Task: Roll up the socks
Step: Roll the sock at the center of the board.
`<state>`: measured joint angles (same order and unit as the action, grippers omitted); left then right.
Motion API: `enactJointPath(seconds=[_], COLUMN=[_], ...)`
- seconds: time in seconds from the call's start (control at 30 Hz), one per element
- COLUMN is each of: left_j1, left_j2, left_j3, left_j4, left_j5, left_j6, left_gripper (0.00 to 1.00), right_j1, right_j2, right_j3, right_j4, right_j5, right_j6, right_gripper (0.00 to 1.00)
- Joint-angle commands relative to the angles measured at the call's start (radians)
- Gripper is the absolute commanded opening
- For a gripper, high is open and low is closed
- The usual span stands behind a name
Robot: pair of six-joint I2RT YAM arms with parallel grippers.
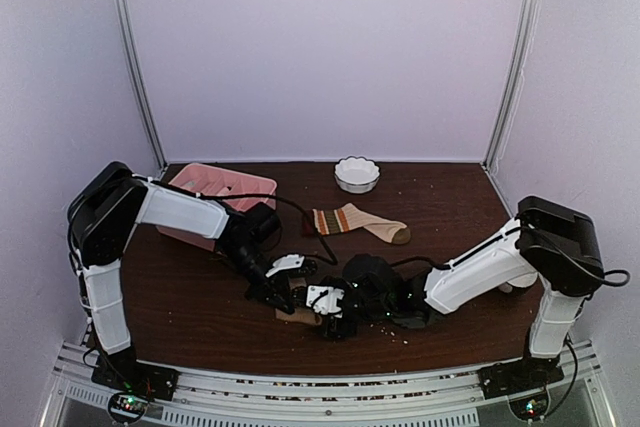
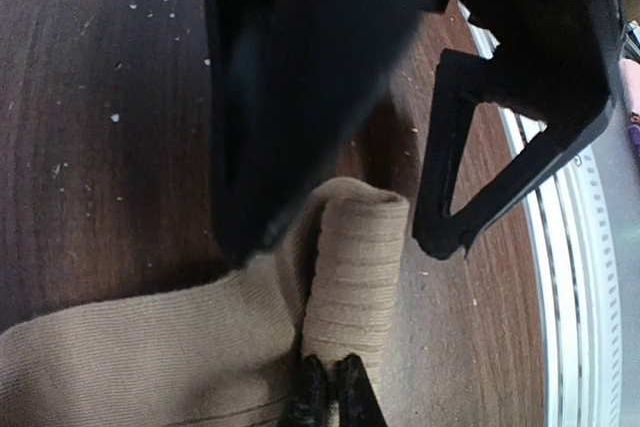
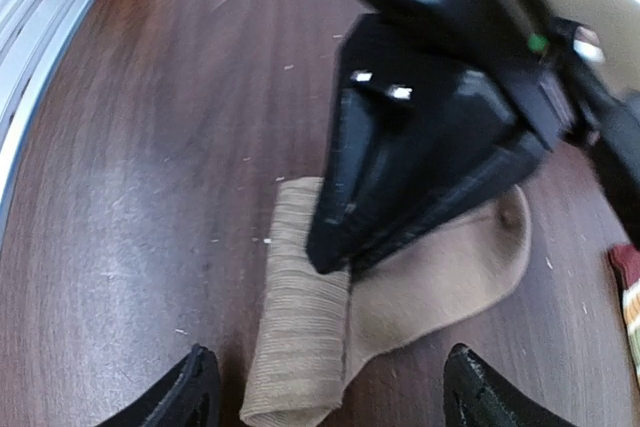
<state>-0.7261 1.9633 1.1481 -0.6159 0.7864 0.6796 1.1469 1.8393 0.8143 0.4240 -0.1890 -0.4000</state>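
the tan sock lies close to the table's near edge, about midway along it, mostly hidden from above by both grippers. its ribbed cuff end is folded into a short roll nearest that edge. the flat rest runs toward the far edge, rounded end pointing at the striped sock. that one lies mid-table, long axis left to right, cuff left, dark toe right. the left gripper has its jaws together, pinching the roll. the right gripper has its jaws apart, either side of the roll's end.
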Motion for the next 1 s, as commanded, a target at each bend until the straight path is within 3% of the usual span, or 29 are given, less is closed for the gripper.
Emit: enactJointPath(seconds=[0.0,0.1,0.27,0.5,0.57,0.6,0.7,0.97], left_j1=[0.002,0.001,0.001,0.018,0.054,0.072,0.104,0.099], left_j2=[0.029,0.035,0.041,0.010,-0.024,-0.041,-0.070,-0.004], left_j3=[0.017,0.025,0.037,0.082,0.088,0.088,0.115,0.135], left_j4=[-0.059,-0.071,-0.088,-0.123,-0.137,-0.136,-0.158,-0.047], left_j5=[0.014,0.019,0.022,-0.028,0.005,0.017,0.018,-0.163], left_j6=[0.052,0.064,0.074,0.038,0.027,0.008,-0.024,-0.159], left_gripper=[0.00,0.00,0.01,0.30,0.55,0.57,0.58,0.50], right_j1=[0.005,0.009,0.013,0.019,0.022,0.024,0.031,0.058], right_j2=[0.045,0.066,0.106,0.074,0.064,0.059,0.045,0.022], right_j3=[0.056,0.065,0.093,0.115,0.119,0.116,0.098,0.097], right_j4=[-0.112,-0.123,-0.120,-0.194,-0.240,-0.257,-0.283,-0.359], right_j5=[-0.089,-0.098,-0.026,0.003,0.003,0.006,0.008,0.054], right_j6=[-0.085,-0.085,-0.069,-0.043,-0.030,-0.020,0.013,0.086], right_gripper=[0.74,0.66,0.34,0.00,0.00,0.00,0.00,0.00])
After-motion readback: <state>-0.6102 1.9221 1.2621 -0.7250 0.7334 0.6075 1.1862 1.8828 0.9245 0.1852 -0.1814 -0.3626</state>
